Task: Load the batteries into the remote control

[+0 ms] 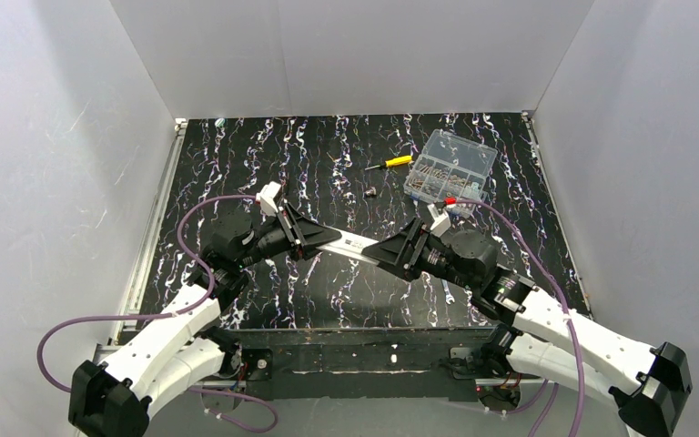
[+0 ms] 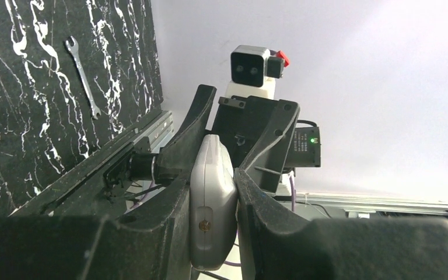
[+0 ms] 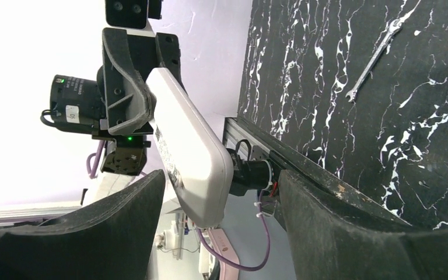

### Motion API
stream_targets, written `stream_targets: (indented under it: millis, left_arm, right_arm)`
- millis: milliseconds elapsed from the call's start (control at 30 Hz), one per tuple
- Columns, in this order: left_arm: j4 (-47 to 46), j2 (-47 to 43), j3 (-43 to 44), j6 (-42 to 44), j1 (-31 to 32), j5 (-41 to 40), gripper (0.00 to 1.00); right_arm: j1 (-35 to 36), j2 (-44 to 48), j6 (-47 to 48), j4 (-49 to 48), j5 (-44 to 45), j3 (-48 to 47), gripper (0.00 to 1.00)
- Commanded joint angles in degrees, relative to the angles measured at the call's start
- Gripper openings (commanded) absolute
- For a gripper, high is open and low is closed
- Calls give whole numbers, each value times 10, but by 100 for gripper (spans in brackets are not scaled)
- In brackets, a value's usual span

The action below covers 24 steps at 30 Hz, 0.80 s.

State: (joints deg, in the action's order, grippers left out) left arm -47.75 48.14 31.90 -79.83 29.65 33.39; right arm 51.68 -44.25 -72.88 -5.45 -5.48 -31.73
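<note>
The white remote control [image 1: 350, 242] hangs in the air between both arms, above the middle of the table. My left gripper [image 1: 320, 239] is shut on its left end. In the left wrist view the remote [image 2: 213, 198] is seen end-on, clamped between my left gripper [image 2: 213, 181] jaws. My right gripper [image 1: 384, 250] is open around the remote's other end. In the right wrist view that end [image 3: 189, 140] lies between the spread jaws of my right gripper [image 3: 221, 175], nearer the left one, touching neither. The batteries are out of view.
A clear plastic organiser box [image 1: 450, 164] with small metal parts stands at the back right. A yellow screwdriver [image 1: 391, 162] and a small dark part [image 1: 372, 192] lie left of it. A small wrench [image 1: 449, 291] lies near the front edge, also in the wrist views [image 2: 81, 73] [image 3: 373, 58].
</note>
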Motion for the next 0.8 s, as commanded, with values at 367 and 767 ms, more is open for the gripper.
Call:
stream_targets:
  millis: [367, 767]
  left_arm:
    - [-82, -3, 22, -24, 2, 13, 0]
    - [-89, -1, 21, -30, 1, 20, 0]
  right_arm:
    - [-12, 0, -39, -150, -6, 29, 73]
    - [-21, -18, -59, -203, -7, 42, 69]
